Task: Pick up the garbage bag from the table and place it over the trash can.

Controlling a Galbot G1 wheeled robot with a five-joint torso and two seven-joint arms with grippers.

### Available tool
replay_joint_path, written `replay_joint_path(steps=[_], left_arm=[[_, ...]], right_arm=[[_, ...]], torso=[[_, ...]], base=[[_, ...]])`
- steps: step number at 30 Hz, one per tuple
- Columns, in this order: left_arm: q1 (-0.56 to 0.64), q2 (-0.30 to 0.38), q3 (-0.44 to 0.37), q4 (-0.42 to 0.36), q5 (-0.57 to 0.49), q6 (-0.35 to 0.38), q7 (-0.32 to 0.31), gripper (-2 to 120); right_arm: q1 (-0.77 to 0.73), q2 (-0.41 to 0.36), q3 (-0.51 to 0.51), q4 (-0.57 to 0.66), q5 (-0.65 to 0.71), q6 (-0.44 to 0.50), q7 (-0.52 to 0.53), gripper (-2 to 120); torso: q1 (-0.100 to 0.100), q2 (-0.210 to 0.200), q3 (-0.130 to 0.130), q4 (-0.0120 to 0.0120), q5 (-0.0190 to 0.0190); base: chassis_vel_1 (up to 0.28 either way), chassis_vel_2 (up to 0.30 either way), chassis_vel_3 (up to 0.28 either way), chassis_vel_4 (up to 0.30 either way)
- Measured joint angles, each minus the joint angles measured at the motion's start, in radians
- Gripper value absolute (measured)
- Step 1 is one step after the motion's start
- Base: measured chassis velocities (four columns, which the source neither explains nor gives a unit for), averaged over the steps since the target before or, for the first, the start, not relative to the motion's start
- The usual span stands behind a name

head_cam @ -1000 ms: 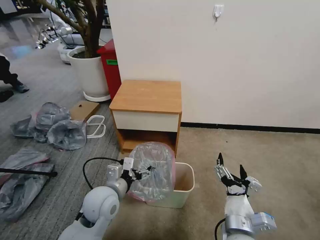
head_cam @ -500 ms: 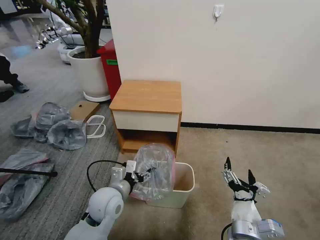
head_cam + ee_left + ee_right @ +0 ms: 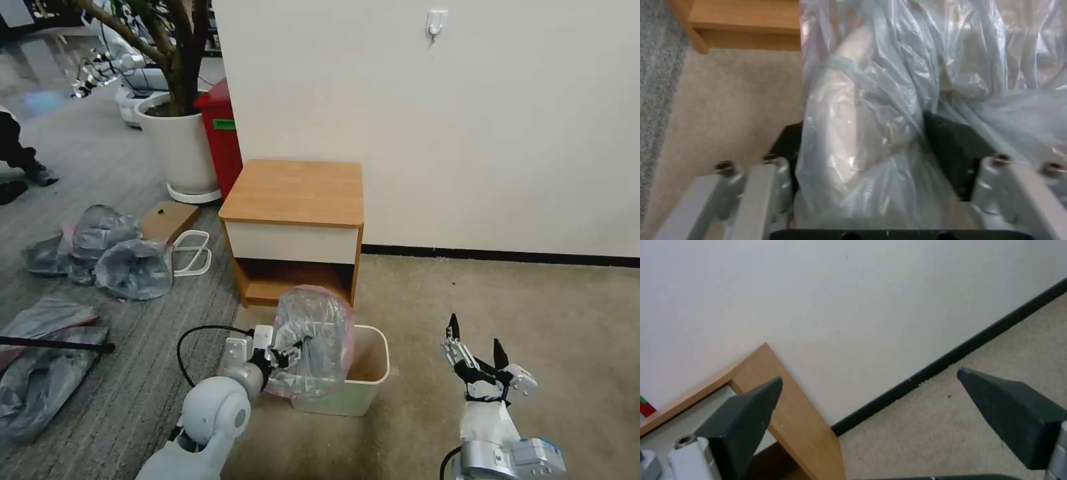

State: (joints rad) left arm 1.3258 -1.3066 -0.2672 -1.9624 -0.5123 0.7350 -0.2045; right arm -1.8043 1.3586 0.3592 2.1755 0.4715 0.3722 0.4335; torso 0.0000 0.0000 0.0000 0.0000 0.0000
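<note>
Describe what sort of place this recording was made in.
Probably an office or lab corner staged like a room: carpeted floor, a plain white wall, a small table, a potted plant and a trash can with spare plastic bags strewn about.

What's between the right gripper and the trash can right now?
Only bare carpet separates the open right gripper from the trash can, seen in the head view.

Head view looks down; both wrist views, close in, share the table (image 3: 293, 193).
</note>
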Motion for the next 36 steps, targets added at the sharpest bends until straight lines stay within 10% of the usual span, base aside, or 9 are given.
replay_joint_path(steps=[12,19,27,30,36], left_arm=[[0.01,-0.009,-0.026,0.007,0.003,0.0,-0.01,11],[0.023,-0.015,-0.031,0.006,0.036,-0.024,-0.014,5],[0.065,-0.016,-0.024,-0.013,0.092,-0.263,-0.025,5],[0.099,-0.017,-0.025,-0.04,0.13,-0.38,0.009,5],[0.154,-0.019,-0.042,-0.066,0.187,-0.482,0.087,5]], right_arm=[[-0.008,-0.001,0.015,-0.001,-0.001,0.01,0.0,100],[0.001,-0.005,0.005,0.0,-0.005,0.007,0.0,100],[-0.003,-0.029,0.001,0.047,-0.057,-0.046,-0.16,100],[0.015,-0.071,-0.038,0.117,-0.067,-0.249,-0.344,100],[0.17,-0.1,-0.187,0.185,0.024,-0.626,-0.39,100]], torso=[[0.0,0.0,0.0,0.0,0.0],[0.0,0.0,0.0,0.0,-0.0002],[0.0,0.0,0.0,-0.0002,0.0],[0.0,0.0,0.0,0.0,-0.0003],[0.0,0.0,0.0,0.0003,-0.0001]], base=[[0.0,0.0,0.0,0.0],[0.0,0.0,0.0,0.0],[0.0,0.0,0.0,0.0],[0.0,0.0,0.0,0.0],[0.0,0.0,0.0,0.0]])
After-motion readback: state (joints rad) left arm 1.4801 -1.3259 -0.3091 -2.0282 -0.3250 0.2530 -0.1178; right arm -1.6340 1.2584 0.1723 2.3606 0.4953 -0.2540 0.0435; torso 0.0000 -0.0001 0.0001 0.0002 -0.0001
